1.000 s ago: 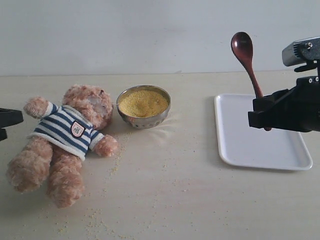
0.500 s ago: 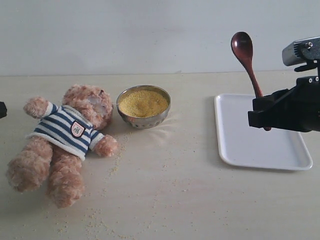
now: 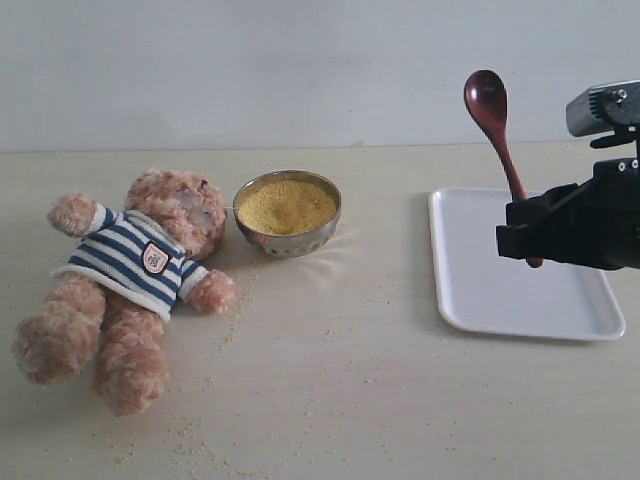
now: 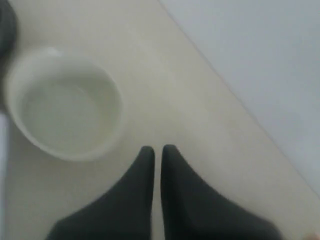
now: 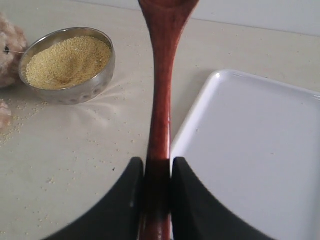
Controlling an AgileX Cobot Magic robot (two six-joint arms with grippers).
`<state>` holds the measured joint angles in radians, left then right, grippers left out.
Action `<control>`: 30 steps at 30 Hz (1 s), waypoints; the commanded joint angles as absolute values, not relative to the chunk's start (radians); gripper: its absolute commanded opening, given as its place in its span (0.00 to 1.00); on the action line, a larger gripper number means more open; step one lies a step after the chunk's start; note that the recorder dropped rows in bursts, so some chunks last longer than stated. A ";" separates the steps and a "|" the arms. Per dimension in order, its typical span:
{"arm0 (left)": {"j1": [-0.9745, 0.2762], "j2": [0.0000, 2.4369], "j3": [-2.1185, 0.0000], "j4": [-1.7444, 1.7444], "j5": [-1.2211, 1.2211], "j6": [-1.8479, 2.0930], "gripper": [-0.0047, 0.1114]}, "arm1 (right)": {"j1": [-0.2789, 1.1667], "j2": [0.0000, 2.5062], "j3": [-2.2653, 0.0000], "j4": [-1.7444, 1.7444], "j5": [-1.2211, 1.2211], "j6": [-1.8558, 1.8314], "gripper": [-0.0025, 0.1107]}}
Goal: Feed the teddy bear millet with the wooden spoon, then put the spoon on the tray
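Grains [image 3: 190, 435] of stray millet speckle the near surface [image 3: 350, 400], thickest beside the teddy bear [image 3: 135, 265], which lies on its back at the left with its head just beside the steel bowl [image 3: 290, 245].

The left arm, a moment ago poking in at the exterior view's left edge, has slid out of it. Its wrist camera shows the left pincer [image 4: 157, 152] with tips together on nothing, near a blurred pale bowl [image 4: 75, 152]. That leaves the bear's side free, so the feeding looks to be the right arm's job.

To the right lies the tray [image 3: 500, 300]. Above its left part the right pincer [image 5: 157, 170] is clamped on the handle of the wooden spoon [image 5: 161, 100], which stands upright and has barely drifted. No grain shows in its oval end, so scooping probably comes next.

Bare surface runs between the tray's left rim and the steel bowl, giving an unobstructed path to the millet [image 3: 287, 206] mounded farther back. The bear's head crowds the bowl's left rim.
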<state>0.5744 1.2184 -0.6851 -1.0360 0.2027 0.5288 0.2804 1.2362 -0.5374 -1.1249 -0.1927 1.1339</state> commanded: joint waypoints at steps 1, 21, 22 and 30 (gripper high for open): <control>0.575 1.135 -0.682 -0.891 0.051 0.226 0.08 | 0.279 1.232 -0.535 -1.127 -0.198 1.136 0.02; 0.259 0.913 -1.212 -0.391 -0.019 0.316 0.08 | 0.279 1.232 -0.535 -1.127 -0.198 1.142 0.02; 0.243 0.898 -1.222 -0.346 -0.010 0.316 0.08 | 0.279 1.232 -0.535 -1.127 -0.198 1.142 0.02; 0.184 0.687 -1.116 -0.295 0.000 0.378 0.08 | 0.279 1.232 -0.535 -1.127 -0.198 1.142 0.02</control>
<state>0.1936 0.7568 -1.1691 -0.3087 -0.0075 0.3359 0.2804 1.2362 -0.5374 -1.1249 -0.1944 1.1375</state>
